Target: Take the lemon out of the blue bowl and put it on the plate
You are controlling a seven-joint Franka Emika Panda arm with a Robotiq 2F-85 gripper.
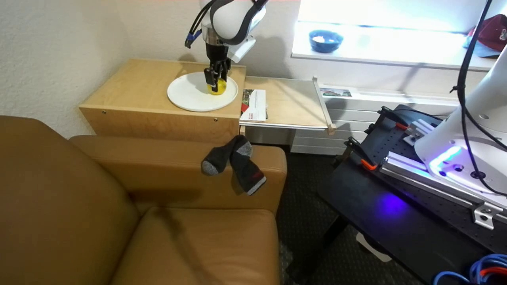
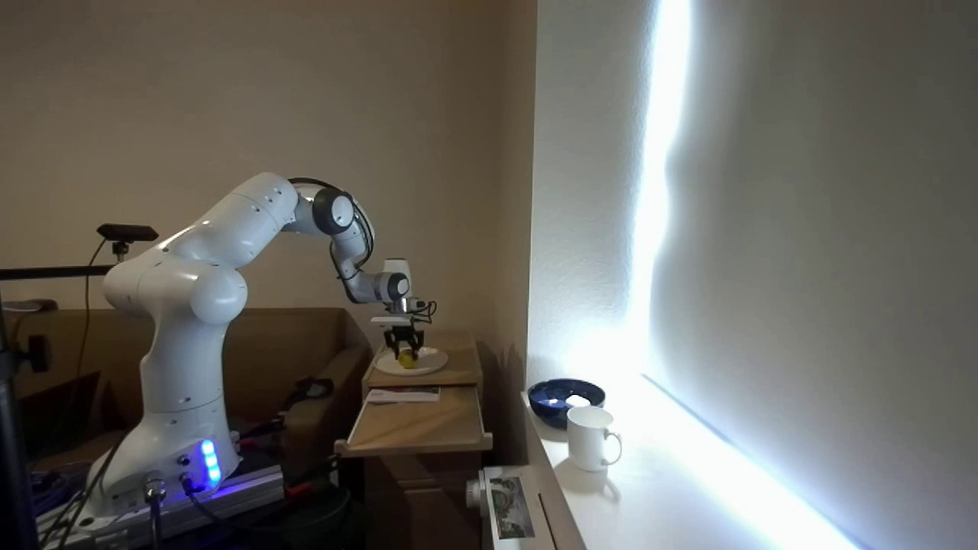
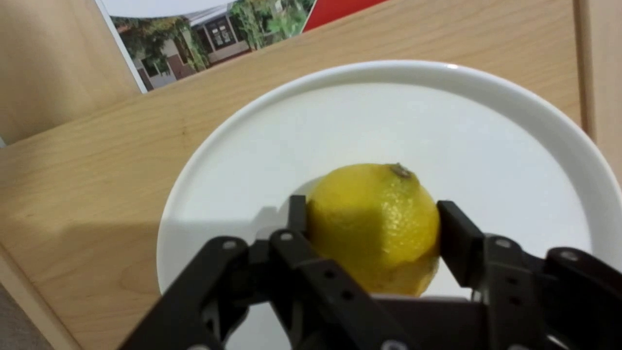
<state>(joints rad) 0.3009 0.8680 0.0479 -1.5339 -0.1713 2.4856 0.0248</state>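
The lemon is yellow and roundish, between the two black fingers of my gripper in the wrist view. Both fingertips touch its sides. In both exterior views the lemon is over the white plate, within its rim and at or very near its surface; I cannot tell if it touches. The plate fills most of the wrist view. The blue bowl stands away on the windowsill. It also shows dark blue in an exterior view, with no lemon visible in it.
The plate stands on a wooden cabinet beside a wall. A pull-out shelf with a brochure adjoins it. A white mug stands by the bowl. Dark socks lie on the brown sofa arm.
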